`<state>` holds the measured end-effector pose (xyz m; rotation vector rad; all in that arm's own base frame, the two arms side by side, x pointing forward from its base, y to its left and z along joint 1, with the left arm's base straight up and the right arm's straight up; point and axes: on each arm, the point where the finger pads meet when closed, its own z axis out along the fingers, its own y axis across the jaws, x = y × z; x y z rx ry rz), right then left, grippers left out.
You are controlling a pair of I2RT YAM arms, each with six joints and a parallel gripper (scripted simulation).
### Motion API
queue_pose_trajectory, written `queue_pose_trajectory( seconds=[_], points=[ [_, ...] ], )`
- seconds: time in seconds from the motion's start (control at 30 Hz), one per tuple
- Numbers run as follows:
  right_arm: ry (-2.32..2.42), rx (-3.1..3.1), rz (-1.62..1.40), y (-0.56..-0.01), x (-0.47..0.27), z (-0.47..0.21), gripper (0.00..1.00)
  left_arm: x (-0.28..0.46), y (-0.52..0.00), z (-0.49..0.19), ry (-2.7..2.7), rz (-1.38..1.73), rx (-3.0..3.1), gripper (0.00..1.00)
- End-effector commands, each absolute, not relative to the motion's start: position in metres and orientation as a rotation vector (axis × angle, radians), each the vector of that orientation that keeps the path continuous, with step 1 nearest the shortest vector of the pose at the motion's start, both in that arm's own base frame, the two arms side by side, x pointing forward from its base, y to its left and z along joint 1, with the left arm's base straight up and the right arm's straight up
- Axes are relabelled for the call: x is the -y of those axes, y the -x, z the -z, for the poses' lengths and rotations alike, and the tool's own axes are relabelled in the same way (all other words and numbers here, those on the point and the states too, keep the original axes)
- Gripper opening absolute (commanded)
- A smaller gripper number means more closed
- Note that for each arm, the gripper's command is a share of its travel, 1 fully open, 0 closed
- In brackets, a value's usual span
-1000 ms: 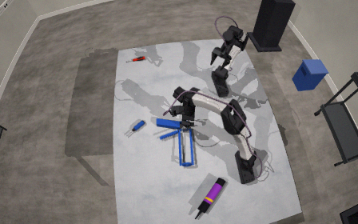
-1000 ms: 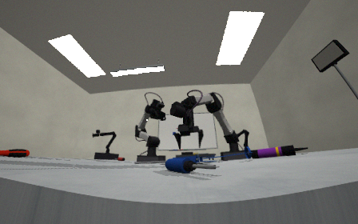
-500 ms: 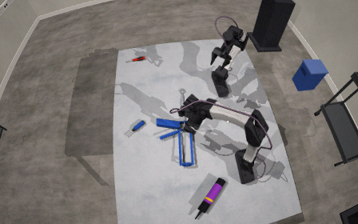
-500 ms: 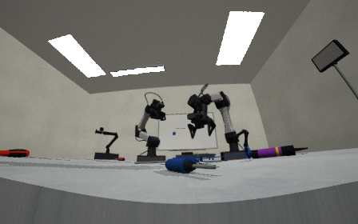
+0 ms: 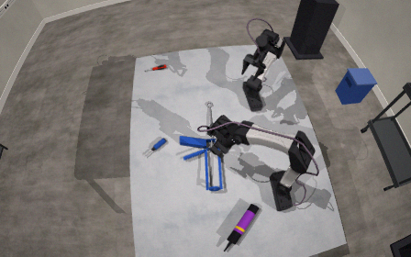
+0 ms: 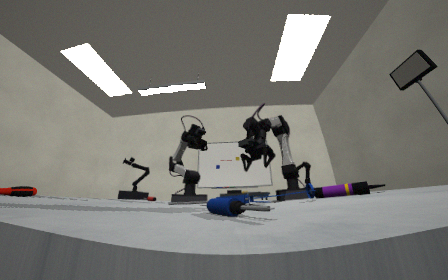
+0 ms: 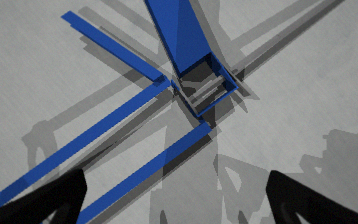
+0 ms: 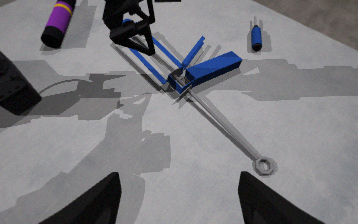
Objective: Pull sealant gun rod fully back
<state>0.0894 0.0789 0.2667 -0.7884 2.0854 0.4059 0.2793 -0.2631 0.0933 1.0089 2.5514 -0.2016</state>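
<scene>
The sealant gun (image 5: 193, 141) (image 6: 313, 191) (image 7: 182, 40) (image 8: 215, 69) is laid on the table (image 5: 165, 211) (image 6: 150, 220) (image 7: 305, 85) (image 8: 310, 125). The pronged tool (image 5: 159, 144) (image 6: 224, 206) (image 8: 256, 38) is placed beyond its handle, the cartridge (image 5: 243, 223) (image 6: 340, 190) (image 8: 58, 22) past its front.

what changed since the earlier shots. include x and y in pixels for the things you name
The left gripper (image 5: 212, 142) (image 6: 257, 162) (image 7: 176, 179) swung across above the sealant gun (image 5: 214, 188) (image 7: 145, 162) (image 8: 212, 68), its arm reaching lower in the top view. Nothing was visibly grasped or released. The right arm (image 5: 263, 50) (image 6: 187, 155), gun and tube (image 5: 244, 223) (image 6: 340, 190) (image 8: 58, 21) stayed put.
</scene>
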Motion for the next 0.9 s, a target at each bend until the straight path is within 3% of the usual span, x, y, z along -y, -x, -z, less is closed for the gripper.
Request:
queue_pose_trajectory(
  seconds=[0.0,0.87],
  points=[
    [0.787,-2.083,-0.402,-0.0906,-0.0789,-0.2676,0.66,0.2656,-0.2792,-0.0919,-1.033,0.217,-2.53,1.0],
    [0.787,-2.083,-0.402,-0.0906,-0.0789,-0.2676,0.66,0.2688,-0.2815,-0.0967,-1.03,0.224,-2.517,1.0]
  ],
)
